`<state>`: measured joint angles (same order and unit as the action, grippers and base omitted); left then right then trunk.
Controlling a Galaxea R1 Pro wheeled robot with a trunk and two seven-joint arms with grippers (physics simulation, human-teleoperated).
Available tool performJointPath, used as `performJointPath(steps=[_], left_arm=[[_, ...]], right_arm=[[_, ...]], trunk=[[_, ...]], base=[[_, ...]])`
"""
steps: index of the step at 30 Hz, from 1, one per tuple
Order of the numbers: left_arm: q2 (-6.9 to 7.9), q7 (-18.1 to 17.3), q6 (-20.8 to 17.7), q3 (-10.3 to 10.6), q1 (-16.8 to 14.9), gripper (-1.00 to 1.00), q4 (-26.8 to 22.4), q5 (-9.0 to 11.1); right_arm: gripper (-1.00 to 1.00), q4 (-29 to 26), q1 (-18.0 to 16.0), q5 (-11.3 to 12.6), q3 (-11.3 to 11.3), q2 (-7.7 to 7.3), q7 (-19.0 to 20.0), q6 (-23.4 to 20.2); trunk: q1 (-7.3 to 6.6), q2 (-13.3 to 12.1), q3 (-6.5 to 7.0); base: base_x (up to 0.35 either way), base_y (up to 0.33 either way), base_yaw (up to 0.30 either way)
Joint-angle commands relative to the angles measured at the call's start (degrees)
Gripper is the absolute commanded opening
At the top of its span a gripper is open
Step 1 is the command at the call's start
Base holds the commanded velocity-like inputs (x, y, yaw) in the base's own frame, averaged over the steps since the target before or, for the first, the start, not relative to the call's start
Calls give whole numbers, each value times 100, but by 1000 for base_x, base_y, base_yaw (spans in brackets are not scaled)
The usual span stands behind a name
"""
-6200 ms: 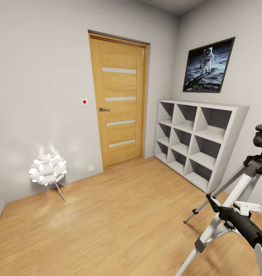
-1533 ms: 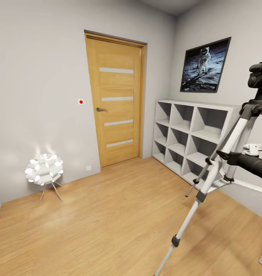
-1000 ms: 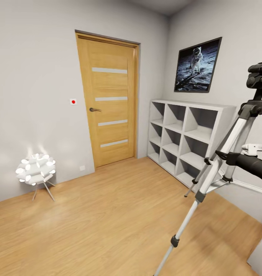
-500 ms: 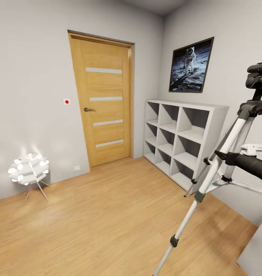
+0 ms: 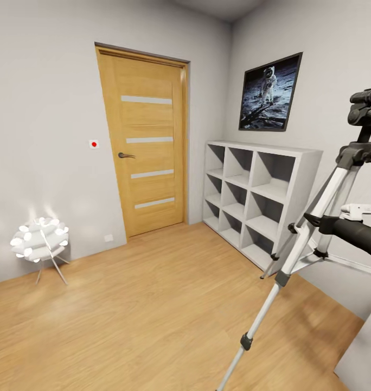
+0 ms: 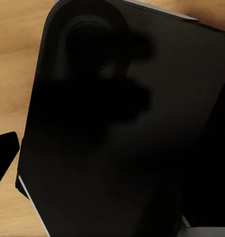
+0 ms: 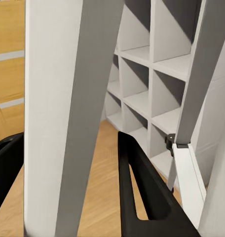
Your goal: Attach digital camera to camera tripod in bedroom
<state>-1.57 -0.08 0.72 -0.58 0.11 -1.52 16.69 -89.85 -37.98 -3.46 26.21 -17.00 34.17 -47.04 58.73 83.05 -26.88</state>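
The right gripper (image 7: 73, 187) straddles a camera tripod (image 5: 315, 217) leg, apparently clamped; the left gripper's state is unreadable.

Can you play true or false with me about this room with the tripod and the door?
1. The wooden door with pale stripes is shut. True.
2. The picture on the wall shows a sailing boat. False: it shows an astronaut on the moon.
3. The white spiky ball lamp stands on the wood floor, left of the door. True.
4. The grey cube shelf is packed with books. False: its visible cubes are empty.
5. The silver-legged camera tripod lies flat on the floor. False: it stands with its black head at the top and its legs spread.
6. In the right wrist view, a tripod leg runs between the right gripper's black fingers. True.
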Motion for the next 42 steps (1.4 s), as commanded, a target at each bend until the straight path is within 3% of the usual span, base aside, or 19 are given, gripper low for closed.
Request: performJointPath(steps=[1,32,39,40,41,42], left_arm=[[-1,-1,8,-4,2,100,-6,27],[-10,-1,8,5,3,100,-6,27],[-10,-1,8,3,-1,100,-6,27],[-10,-1,8,3,2,100,-6,27],[-10,-1,8,4,3,100,-6,27],[-10,-1,8,3,3,100,-6,27]], right_arm=[[-100,-6,-7,-6,7,1,46,-20],[-100,6,-7,-31,23,5,-53,-10],[-100,48,-3,-593,22,36,-71,-1],[-100,57,-2,-737,23,98,-70,13],[-100,75,10,-957,30,280,-67,82],[-100,76,22,-1001,32,323,-68,110]], trunk=[[0,3,-5],[0,3,-5],[0,3,-5],[0,3,-5],[0,3,-5],[0,3,-5]], base=[[0,0,0],[40,-22,0],[0,0,0],[0,0,0],[0,0,0],[0,0,0]])
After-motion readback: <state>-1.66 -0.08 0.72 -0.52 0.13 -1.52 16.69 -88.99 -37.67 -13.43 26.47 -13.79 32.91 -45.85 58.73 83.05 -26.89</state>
